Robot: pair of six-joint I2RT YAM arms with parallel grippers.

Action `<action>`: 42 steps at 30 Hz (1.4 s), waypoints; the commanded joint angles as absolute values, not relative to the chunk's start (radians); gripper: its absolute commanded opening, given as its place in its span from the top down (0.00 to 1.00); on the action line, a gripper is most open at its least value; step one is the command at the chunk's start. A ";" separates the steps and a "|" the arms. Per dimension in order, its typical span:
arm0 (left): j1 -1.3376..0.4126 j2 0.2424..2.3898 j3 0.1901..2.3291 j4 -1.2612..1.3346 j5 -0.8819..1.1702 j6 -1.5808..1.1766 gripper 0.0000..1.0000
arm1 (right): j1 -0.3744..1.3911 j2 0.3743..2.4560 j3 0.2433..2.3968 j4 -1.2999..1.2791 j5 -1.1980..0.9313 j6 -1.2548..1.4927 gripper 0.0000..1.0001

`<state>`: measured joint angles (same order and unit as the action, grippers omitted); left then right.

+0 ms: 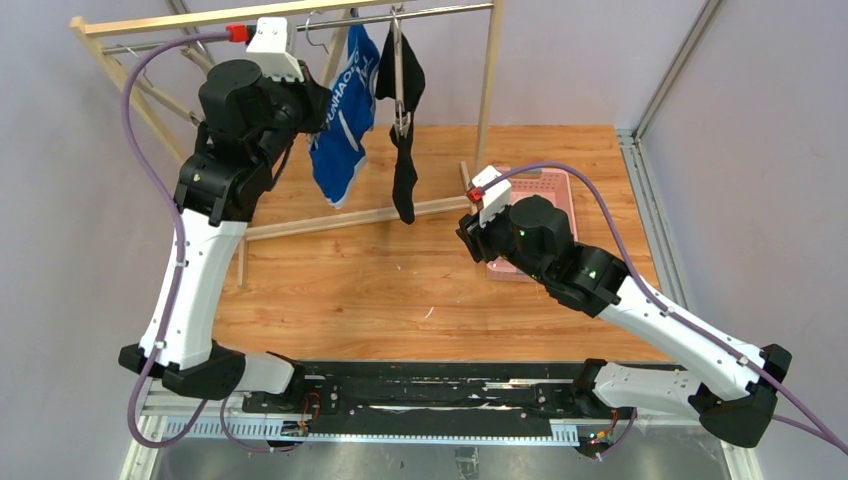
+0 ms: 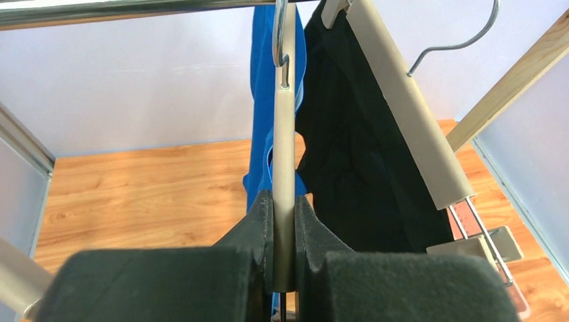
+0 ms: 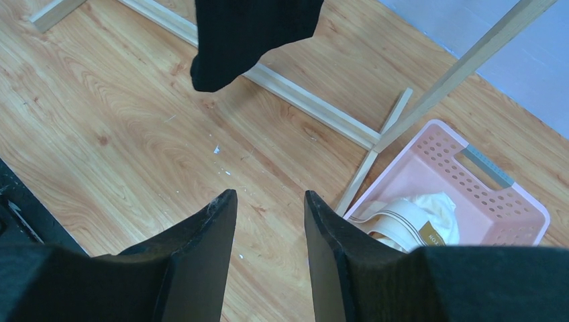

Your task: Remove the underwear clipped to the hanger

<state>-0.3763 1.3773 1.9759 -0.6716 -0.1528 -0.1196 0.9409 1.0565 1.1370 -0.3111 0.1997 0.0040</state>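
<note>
Left jaws: the left gripper [image 2: 284, 206] was clamped tight on a flat beige hanger [image 2: 284, 147], one finger pressed to each face.
Right jaws: the right gripper [image 3: 270, 201] stood partly open with nothing between its fingers, above the wood-grain tabletop [image 1: 400, 290] just in front of the pale wooden drying rack [image 1: 490, 80].
Basket: a pink perforated plastic basket [image 3: 500, 221] sat on the tabletop just beside the rack's right foot.
Basket contents: cream-beige cloth briefs [image 3: 433, 204] lay crumpled inside, waistband uppermost.
Blue underwear: bright blue briefs with white trim and lettering [image 1: 345, 120] hung under the rack's top rail, right behind the gripped hanger; its clips were hidden.
Black underwear: plain black briefs [image 1: 403, 170] hung from a second beige hanger [image 2: 409, 114] on the same rail, to the right of the blue pair, their lower tip dangling over the rack's base bar.
</note>
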 commanded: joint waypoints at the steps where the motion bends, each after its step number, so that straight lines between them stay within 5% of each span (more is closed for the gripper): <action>1: -0.383 1.283 1.929 -0.554 -0.139 -0.112 1.00 | 0.962 1.052 1.122 -0.281 0.225 0.015 0.57; 29: -0.382 0.982 1.449 -0.678 -0.209 -0.160 1.00 | 0.962 1.047 1.090 -0.259 0.230 0.011 0.57; 42: -0.382 0.940 1.440 -1.096 0.055 -0.078 1.00 | 0.937 1.044 1.096 -0.267 0.295 -0.038 0.53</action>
<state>-0.3763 0.9188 1.4528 -0.9398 -0.0711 -0.1135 0.9409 1.0565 1.1000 -0.2840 0.2535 -0.0090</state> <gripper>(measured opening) 0.076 0.464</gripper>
